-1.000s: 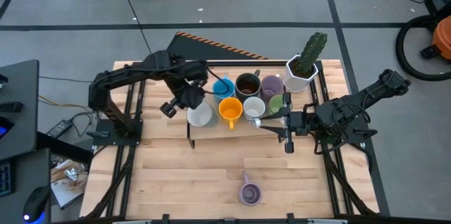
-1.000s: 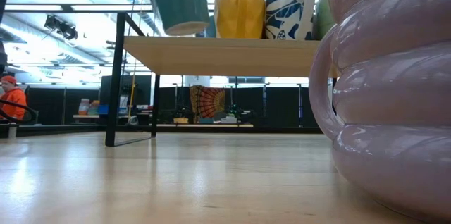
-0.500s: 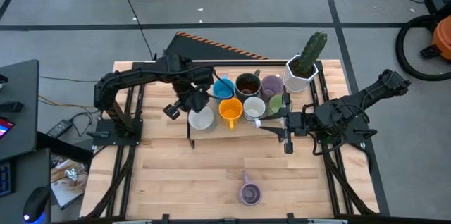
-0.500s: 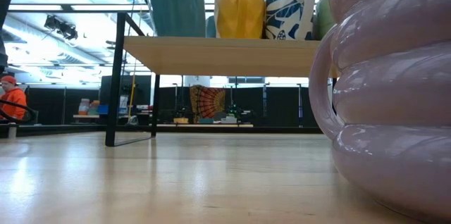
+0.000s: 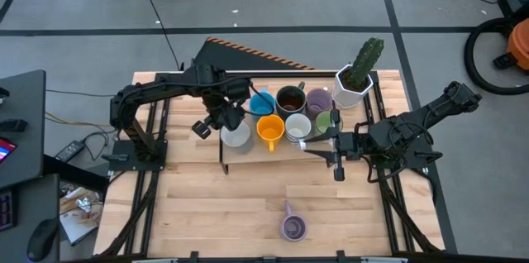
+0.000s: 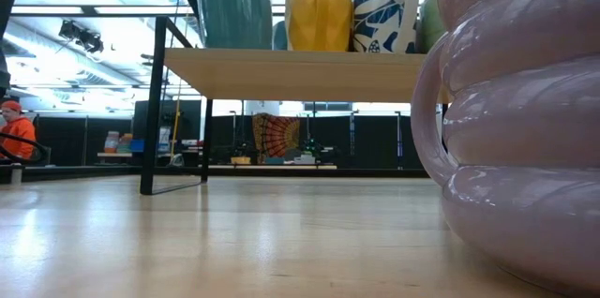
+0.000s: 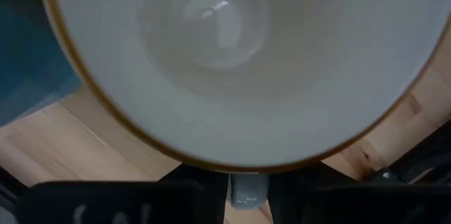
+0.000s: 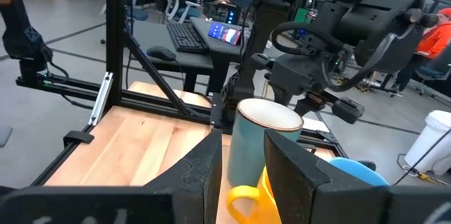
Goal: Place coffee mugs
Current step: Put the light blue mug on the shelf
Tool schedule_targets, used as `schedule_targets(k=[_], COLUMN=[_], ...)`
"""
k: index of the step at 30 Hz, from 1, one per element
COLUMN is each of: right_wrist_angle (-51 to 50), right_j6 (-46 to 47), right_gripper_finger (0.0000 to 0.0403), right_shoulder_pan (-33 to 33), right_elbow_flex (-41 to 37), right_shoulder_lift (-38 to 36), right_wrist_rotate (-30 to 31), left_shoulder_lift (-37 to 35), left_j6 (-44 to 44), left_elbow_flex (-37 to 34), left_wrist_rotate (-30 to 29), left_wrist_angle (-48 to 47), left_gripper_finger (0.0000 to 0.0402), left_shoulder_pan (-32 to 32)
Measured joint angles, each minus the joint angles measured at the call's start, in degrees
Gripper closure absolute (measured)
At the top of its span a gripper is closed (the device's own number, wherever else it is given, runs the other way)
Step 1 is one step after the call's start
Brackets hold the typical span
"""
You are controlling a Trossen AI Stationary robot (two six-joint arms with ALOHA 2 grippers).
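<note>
While the left claw (image 5: 216, 120) is sitting at the rim of the grey mug (image 5: 236, 137) on the shelf (image 6: 309, 73) – grip unclear – orange (image 5: 270, 128), blue (image 5: 261, 102) and brown (image 5: 290, 98) mugs are standing alongside; the right claw (image 5: 314, 144) is waiting narrowly parted – empty – while a purple mug (image 5: 293, 227) is standing on the bench (image 5: 240, 205).

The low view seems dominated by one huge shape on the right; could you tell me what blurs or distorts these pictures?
Low view: the ribbed glossy purple mug sits right by the lens, looming oversized, with window glare on its curves. Left wrist view: the pale grey mug's inside fills the frame, soft and out of focus. High view: evenly lit, sharp.
</note>
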Motion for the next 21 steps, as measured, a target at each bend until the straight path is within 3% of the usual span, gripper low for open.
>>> schedule_targets(k=[8,15,21], right_wrist_angle=[0.0,0.0,0.0], right_j6=[0.0,0.0,0.0], right_gripper_finger=[0.029,0.029,0.029], right_shoulder_pan=[0.0,0.0,0.0], right_elbow_flex=[0.0,0.0,0.0], right_shoulder_lift=[0.0,0.0,0.0], right_wrist_rotate=[-0.2,-0.2,-0.2], left_shoulder_lift=[0.0,0.0,0.0], left_j6=[-0.4,-0.8,-3.5], left_elbow_flex=[0.0,0.0,0.5], left_wrist_rotate=[-3.7,-6.6,-12.9], left_wrist_angle=[0.4,1.3,2.7], left_gripper_finger=[0.0316,0.0266,0.022], left_shoulder_pan=[0.0,0.0,0.0])
